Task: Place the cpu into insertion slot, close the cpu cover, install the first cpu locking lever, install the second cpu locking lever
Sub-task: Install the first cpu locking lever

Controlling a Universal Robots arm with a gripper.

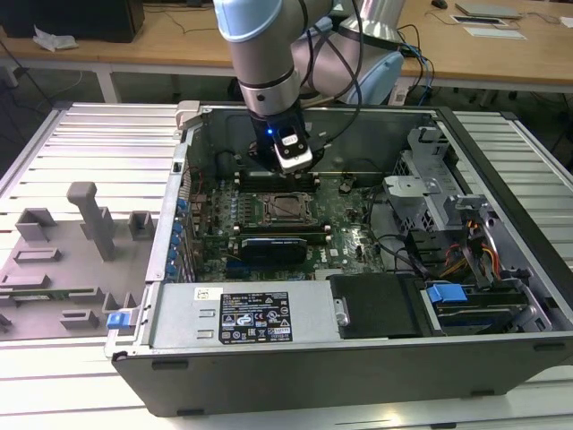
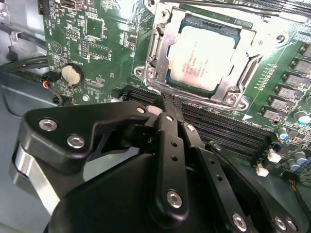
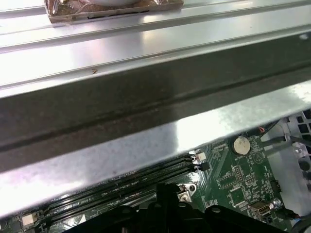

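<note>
The cpu (image 2: pixel 204 56), a pale silver square chip, lies flat in the insertion slot (image 1: pixel 288 208) on the green board. The cpu cover (image 2: pixel 229 90), a thin silver frame, lies down around the chip's edges. In the second wrist view my gripper (image 2: pixel 165 103) hangs just beside the near edge of the slot (image 2: pixel 146 73), with its black fingers (image 2: pixel 171 145) pressed together and nothing between them. In the exterior view the gripper (image 1: pixel 286 170) sits just behind the slot, inside the computer case. The tips of the fingers (image 3: pixel 165 196) also show in the first wrist view, over the memory slots.
Long black memory slots (image 2: pixel 228 131) run beside the socket, directly under the fingers. A coin cell battery (image 2: pixel 71 74) sits on the board. The case's metal wall (image 3: pixel 146 107) stands close behind the gripper. A drive cage (image 1: pixel 430 193) and cables fill the case at the exterior view's right.
</note>
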